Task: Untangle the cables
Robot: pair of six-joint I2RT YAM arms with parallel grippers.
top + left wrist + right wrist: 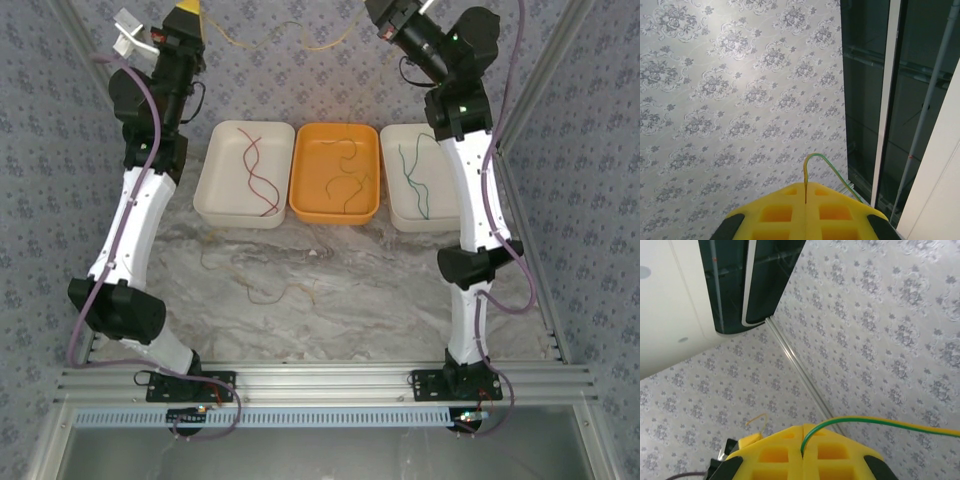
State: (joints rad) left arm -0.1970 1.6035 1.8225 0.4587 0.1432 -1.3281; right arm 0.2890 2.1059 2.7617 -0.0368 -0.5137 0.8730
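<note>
A yellow-green cable [880, 420] is held stretched between the raised left gripper [805, 186] and right gripper [803, 429]; both pairs of jaws are fully closed, pinching it

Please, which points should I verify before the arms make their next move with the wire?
1. The left jaws grip the thin yellow-green wire: ok.
2. The right jaws grip the same wire: ok.
3. Only one wire spans between the arms: cannot tell.
4. The dark red wires lie alone in the left white plastic tray: ok.
5. The pale thin wires on the grey marble tabletop are in a tray: not ok.
</note>
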